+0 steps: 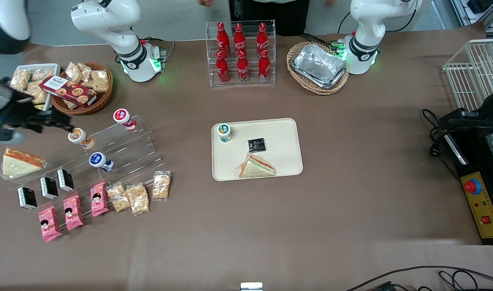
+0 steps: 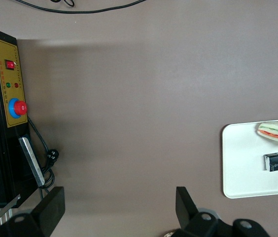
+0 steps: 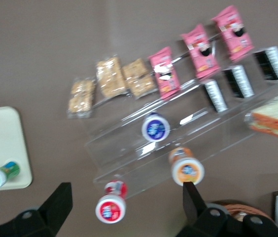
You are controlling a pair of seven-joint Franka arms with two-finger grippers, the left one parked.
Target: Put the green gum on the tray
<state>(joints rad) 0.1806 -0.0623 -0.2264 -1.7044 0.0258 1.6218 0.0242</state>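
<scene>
Gum with the green lid (image 1: 224, 132) is seen upright in a corner of the beige tray (image 1: 285, 161) — near a sandwich (image 1: 256, 166). Spread and empty, the gripper (image 3: 124, 205) is held above the acrylic stand (image 3: 178, 143) — well apart from the tray.

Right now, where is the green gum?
The green gum stands upright on the tray, in a corner beside the black packet; the open gripper is above the clear shelf.

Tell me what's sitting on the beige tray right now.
On the tray: the green gum upright in a corner, a small black packet and a wrapped sandwich. Nothing visibly hidden. The gripper, open, hangs above the clear display steps.
</scene>
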